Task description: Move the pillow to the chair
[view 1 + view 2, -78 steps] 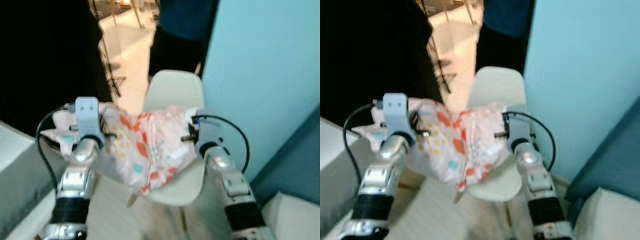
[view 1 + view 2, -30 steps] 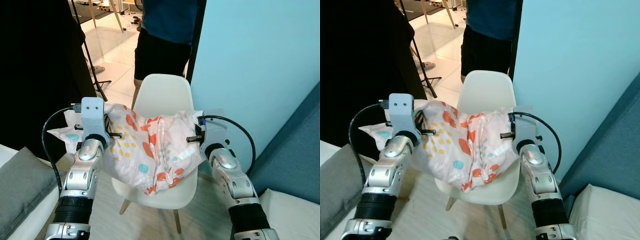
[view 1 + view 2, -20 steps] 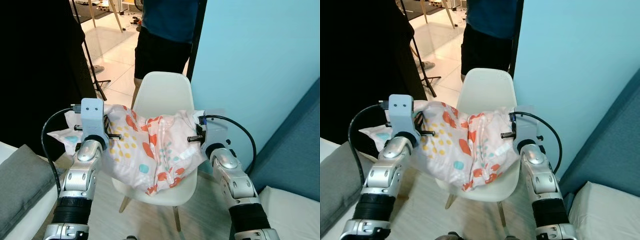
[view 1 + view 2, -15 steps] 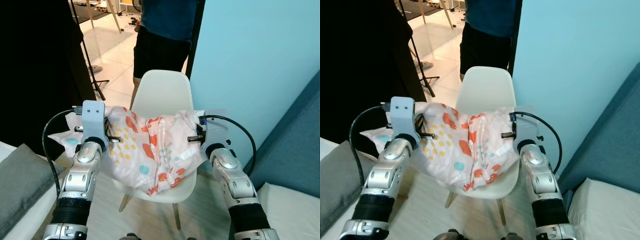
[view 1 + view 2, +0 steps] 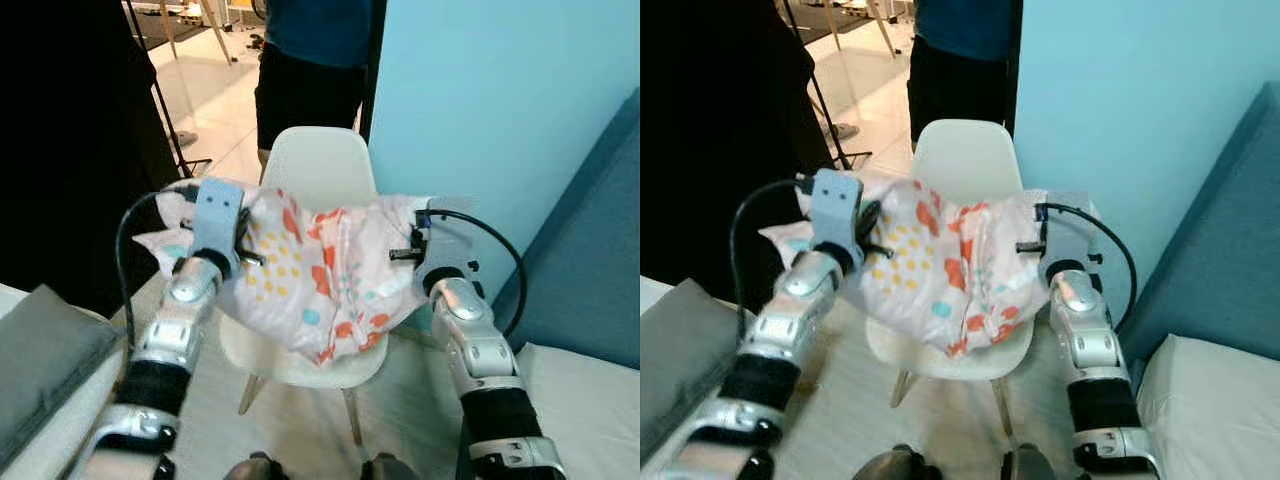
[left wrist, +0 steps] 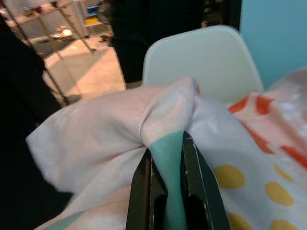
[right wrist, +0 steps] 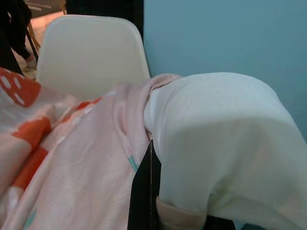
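Note:
The pillow [image 5: 320, 280] is pale pink with orange, yellow and teal spots. It hangs between my two grippers just above the seat of the white chair [image 5: 318, 165], sagging toward the seat's front. My left gripper [image 6: 165, 158] is shut on a bunched teal-and-white corner at the pillow's left end. At the pillow's right end, my right gripper [image 7: 154, 189] pinches a fold of white cloth. The chair's backrest rises behind the pillow.
A person [image 5: 310, 60] in dark clothes stands right behind the chair. A light blue wall [image 5: 480, 100] is at the right, with a dark blue sofa [image 5: 590, 260] and white cushion [image 5: 585, 400] below it. A grey cushion [image 5: 40, 350] lies at the left. A stand's leg [image 5: 165, 110] is on the floor.
Both arms have carried the pillow forward and a little lower over the seat, and the left arm is stretched further out. The camera has come closer. Both grips are unchanged.

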You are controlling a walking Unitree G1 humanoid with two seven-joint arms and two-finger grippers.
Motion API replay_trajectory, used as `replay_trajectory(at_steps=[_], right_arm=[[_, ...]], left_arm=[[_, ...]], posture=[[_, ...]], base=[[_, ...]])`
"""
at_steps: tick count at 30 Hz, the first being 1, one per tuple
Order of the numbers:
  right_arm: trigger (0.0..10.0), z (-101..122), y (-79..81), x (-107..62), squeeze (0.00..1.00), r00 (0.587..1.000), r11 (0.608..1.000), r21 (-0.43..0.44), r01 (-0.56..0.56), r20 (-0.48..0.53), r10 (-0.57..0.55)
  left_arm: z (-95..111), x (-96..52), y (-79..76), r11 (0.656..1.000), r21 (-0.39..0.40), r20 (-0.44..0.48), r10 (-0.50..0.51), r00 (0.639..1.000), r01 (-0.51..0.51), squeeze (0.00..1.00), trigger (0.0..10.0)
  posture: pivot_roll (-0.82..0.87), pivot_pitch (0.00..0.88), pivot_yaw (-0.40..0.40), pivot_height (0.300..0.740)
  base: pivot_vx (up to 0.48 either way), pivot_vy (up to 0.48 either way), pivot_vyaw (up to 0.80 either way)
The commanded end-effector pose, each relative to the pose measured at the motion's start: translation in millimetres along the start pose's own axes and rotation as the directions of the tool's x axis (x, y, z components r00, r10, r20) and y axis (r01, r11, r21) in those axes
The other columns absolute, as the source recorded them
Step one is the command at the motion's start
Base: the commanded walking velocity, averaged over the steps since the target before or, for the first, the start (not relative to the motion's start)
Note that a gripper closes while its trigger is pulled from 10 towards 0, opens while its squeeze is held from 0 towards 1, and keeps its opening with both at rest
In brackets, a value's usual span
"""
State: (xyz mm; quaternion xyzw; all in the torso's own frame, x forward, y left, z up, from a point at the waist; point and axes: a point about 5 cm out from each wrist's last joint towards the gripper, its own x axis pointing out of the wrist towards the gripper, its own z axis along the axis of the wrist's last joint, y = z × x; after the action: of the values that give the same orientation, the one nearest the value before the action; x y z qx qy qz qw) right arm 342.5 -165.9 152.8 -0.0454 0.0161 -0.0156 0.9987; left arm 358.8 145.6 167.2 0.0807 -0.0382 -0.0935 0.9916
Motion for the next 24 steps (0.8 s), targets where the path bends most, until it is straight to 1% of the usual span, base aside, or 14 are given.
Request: replay_trajectory(at_steps=[1,3,4,5,6,9,18,20,24], right_arm=[[10.0,2,9.3,-0.6,0.0,0.999,1.0,0.0,-0.025,0.032,0.025],[10.0,1,9.8,-1.0,0.0,0.999,1.0,-0.001,-0.026,0.031,0.026],[10.0,-1,11.7,-1.6,0.0,0.999,1.0,0.001,-0.027,0.029,0.027],[10.0,-1,11.7,-1.6,0.0,0.999,1.0,0.001,-0.027,0.029,0.027],[10.0,-1,12.5,-1.5,0.0,0.999,1.0,0.009,-0.025,0.029,0.025],[10.0,-1,12.3,-0.8,0.0,0.999,1.0,0.012,-0.023,0.031,0.022],[10.0,1,10.2,1.3,0.0,0.999,1.0,0.015,-0.019,0.036,0.018],[10.0,1,11.1,2.5,0.0,0.999,1.0,0.019,-0.025,0.034,0.024],[10.0,3,11.8,7.0,0.0,0.999,1.0,0.022,-0.018,0.051,0.017]], left_arm=[[-5,-1.2,5.8,0.999,0.007,-0.017,0.039,0.999,-0.039,0.0,10.0],[-7,-1.5,6.4,0.999,0.003,-0.024,0.045,0.999,-0.045,0.0,10.0],[-15,-3.7,6.3,0.999,-0.037,-0.055,0.036,0.998,-0.039,0.0,10.0],[-15,-3.7,6.3,0.999,-0.037,-0.055,0.036,0.998,-0.039,0.0,10.0],[-19,-5.6,7.3,0.998,-0.039,-0.058,0.049,0.997,-0.051,0.0,10.0],[-22,-5.9,8.2,0.997,-0.035,-0.062,0.061,0.996,-0.063,0.0,10.0],[-22,-4.6,12.3,0.996,-0.027,-0.058,0.078,0.995,-0.079,0.0,10.0],[-23,-4.0,13.3,0.997,-0.023,-0.056,0.077,0.995,-0.078,0.0,10.0],[-28,-0.5,12.8,0.999,-0.001,-0.064,0.048,0.997,-0.048,0.0,10.0]], posture=[[0.01,0.098,0.023,0.627],[0.01,0.098,0.023,0.627],[0.01,0.098,0.022,0.627],[0.01,0.098,0.022,0.627],[0.01,0.098,0.022,0.627],[0.01,0.096,0.022,0.627],[0.01,0.098,0.02,0.627],[0.01,0.1,0.019,0.627],[0.01,0.102,0.018,0.612]], base=[[0.0,0.0,0.0],[0.0,0.0,0.0],[0.0,0.0,0.0],[0.0,0.0,0.0],[0.0,0.0,0.0],[0.0,0.0,0.0],[0.0,0.0,0.0],[0.0,0.0,0.0],[0.0,0.0,0.0]])
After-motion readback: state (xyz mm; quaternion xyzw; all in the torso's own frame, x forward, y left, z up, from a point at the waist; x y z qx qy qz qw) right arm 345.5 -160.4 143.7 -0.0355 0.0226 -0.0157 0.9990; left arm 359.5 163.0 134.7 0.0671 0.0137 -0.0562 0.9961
